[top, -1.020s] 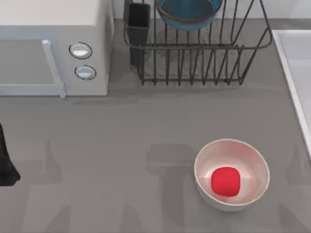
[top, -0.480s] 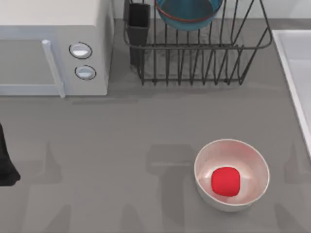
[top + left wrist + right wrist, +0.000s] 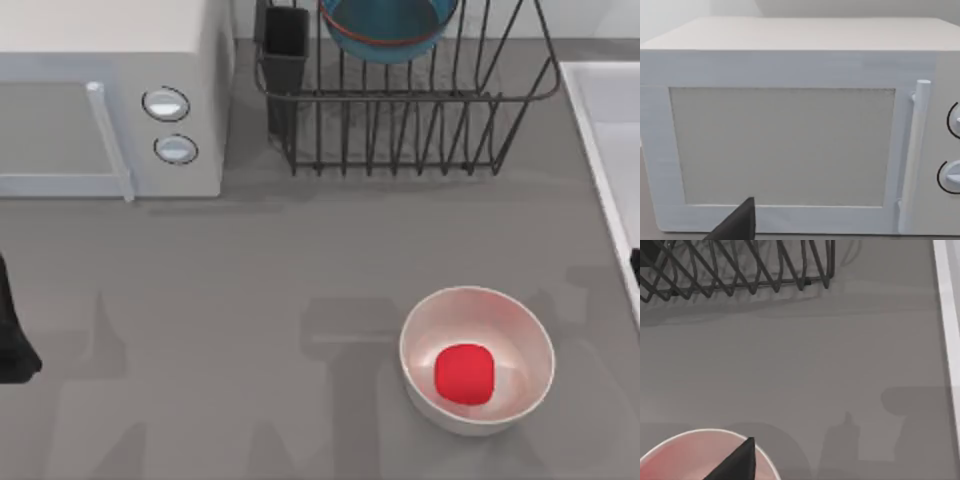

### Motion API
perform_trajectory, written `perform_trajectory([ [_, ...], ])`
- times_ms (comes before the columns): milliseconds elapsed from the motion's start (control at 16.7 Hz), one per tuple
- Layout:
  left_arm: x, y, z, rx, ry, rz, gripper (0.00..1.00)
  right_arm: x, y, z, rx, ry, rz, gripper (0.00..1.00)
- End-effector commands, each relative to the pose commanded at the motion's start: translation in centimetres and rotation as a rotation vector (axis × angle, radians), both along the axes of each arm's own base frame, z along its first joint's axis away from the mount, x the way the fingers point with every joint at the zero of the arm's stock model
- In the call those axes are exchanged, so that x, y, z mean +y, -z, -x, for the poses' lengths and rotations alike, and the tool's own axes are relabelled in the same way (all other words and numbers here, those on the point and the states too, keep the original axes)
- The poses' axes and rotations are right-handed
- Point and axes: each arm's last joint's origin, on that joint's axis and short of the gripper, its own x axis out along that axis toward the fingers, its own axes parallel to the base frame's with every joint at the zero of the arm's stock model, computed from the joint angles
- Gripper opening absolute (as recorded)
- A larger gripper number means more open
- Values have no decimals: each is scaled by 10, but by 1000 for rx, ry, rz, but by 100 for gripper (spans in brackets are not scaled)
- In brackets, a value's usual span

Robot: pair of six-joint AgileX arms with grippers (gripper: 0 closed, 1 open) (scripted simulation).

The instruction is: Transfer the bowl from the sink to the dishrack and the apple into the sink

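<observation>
A: How far along?
B: The white bowl point(image 3: 388, 28) sits in front of the dishrack point(image 3: 410, 105); that half's not done.
A: The apple point(image 3: 465, 374)?
B: In the white bowl point(image 3: 477, 360), near the sink point(image 3: 600, 130). Can't tell either gripper's fingers.

Bowls total two: one teal-blue round bowl with a thin red-orange rim line point(image 3: 385, 28) and one glossy white round bowl point(image 3: 478, 359). One small bright red apple point(image 3: 465, 374), one dark wire dishrack point(image 3: 410, 100), one white microwave point(image 3: 110, 95) with two round knobs point(image 3: 166, 103), and one pale rectangular sink point(image 3: 605, 150) are present.
</observation>
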Motion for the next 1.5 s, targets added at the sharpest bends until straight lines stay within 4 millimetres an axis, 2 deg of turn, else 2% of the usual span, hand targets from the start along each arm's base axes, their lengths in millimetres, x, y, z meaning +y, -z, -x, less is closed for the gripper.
perform_trajectory([
  [180, 0, 0, 0, 0, 0, 0, 100, 32, -13, -32, 278, -43, 1, 100],
  [300, 0, 0, 0, 0, 0, 0, 100, 59, -14, -55, 457, -56, 29, 100],
  [540, 0, 0, 0, 0, 0, 0, 100, 117, 3, -89, 755, -45, 129, 100],
  [780, 0, 0, 0, 0, 0, 0, 100, 159, 24, -103, 926, -14, 225, 100],
  [960, 0, 0, 0, 0, 0, 0, 100, 170, 30, -105, 966, -3, 253, 100],
  [1260, 0, 0, 0, 0, 0, 0, 100, 169, 32, -106, 967, -2, 252, 100],
  [1500, 0, 0, 0, 0, 0, 0, 100, 170, 71, -106, 1002, 6, 281, 100],
])
